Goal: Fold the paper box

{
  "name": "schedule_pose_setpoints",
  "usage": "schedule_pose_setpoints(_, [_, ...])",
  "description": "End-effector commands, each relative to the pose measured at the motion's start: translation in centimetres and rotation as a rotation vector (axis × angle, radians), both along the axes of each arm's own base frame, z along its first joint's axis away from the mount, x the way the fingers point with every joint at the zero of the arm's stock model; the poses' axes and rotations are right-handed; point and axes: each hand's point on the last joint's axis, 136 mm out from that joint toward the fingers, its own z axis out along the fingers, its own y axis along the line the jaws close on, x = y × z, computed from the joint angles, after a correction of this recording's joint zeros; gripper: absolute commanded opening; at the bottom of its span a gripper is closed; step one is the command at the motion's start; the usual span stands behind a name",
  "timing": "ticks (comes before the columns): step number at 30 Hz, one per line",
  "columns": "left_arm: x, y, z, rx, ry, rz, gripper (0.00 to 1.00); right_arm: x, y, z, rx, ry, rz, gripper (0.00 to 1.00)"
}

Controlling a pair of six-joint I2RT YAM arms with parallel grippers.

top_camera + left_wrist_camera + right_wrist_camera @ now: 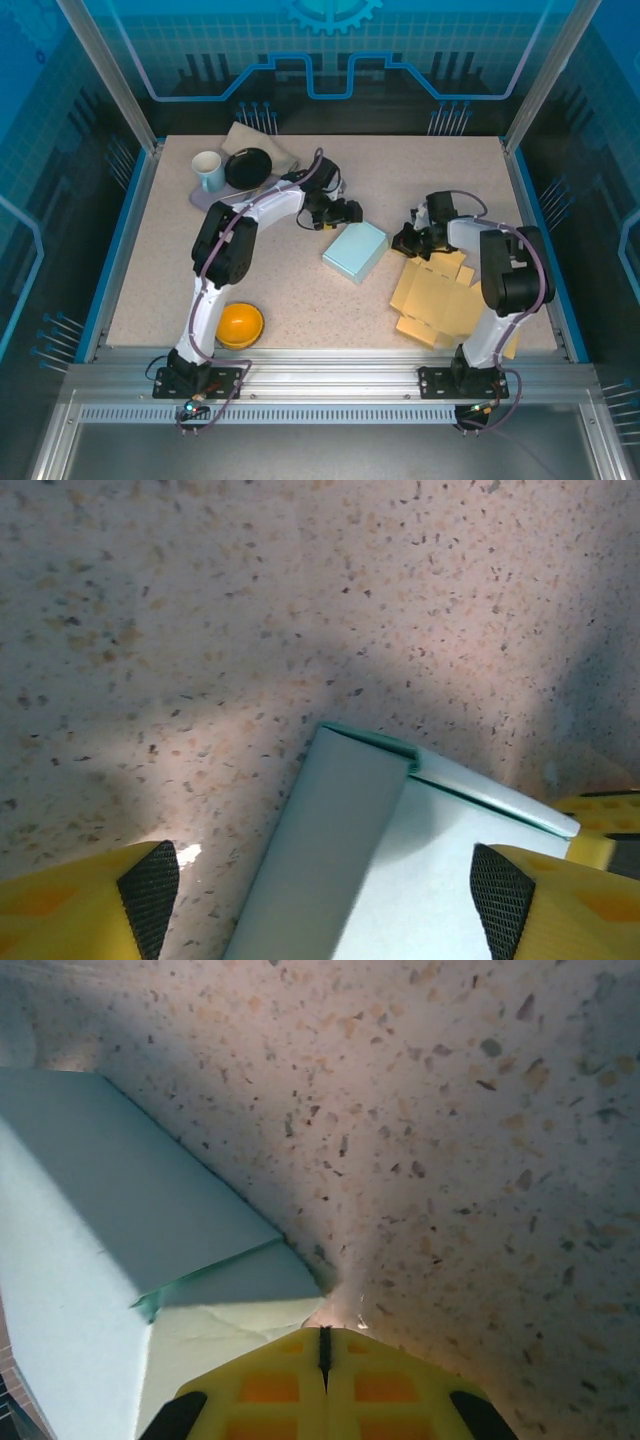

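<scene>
The paper box (pixel 355 251) is pale blue, closed into a flat block, and lies on the speckled table mid-scene. My left gripper (pixel 350 213) hovers just behind its far end, open. In the left wrist view the box (pixel 400 860) reaches up between the two black pads (pixel 150 885), with its end flap seam showing; neither pad touches it. My right gripper (pixel 405 242) is shut with nothing in it, close to the box's right corner. In the right wrist view the shut tips (pixel 323 1345) rest low over the table, right beside the box (pixel 110 1220).
Flat tan cardboard blanks (pixel 435 295) lie under and in front of the right arm. An orange bowl (pixel 240 324) sits near the left arm's base. A white-and-blue cup (pixel 209 170), a black dish (pixel 247 167) and a beige cloth (pixel 262 141) stand at the back left.
</scene>
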Motion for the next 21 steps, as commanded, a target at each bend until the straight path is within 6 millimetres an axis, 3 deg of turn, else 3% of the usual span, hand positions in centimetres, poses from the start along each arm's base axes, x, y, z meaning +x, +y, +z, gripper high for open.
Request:
schedule_pose_setpoints(1, [-0.4, -1.5, 0.2, -0.023, 0.003, -0.054, 0.80, 0.5, 0.2, -0.4, 0.026, -0.004, -0.005, 0.00])
schedule_pose_setpoints(10, [-1.6, -3.6, -1.1, -0.024, 0.032, -0.107, 0.76, 1.4, 0.4, -0.8, 0.032, 0.007, -0.004, 0.00])
schedule_pose_setpoints(21, [-4.0, -6.5, -2.3, -0.062, 0.069, -0.194, 0.55, 2.4, 1.7, -2.0, 0.091, 0.039, 0.017, 0.00])
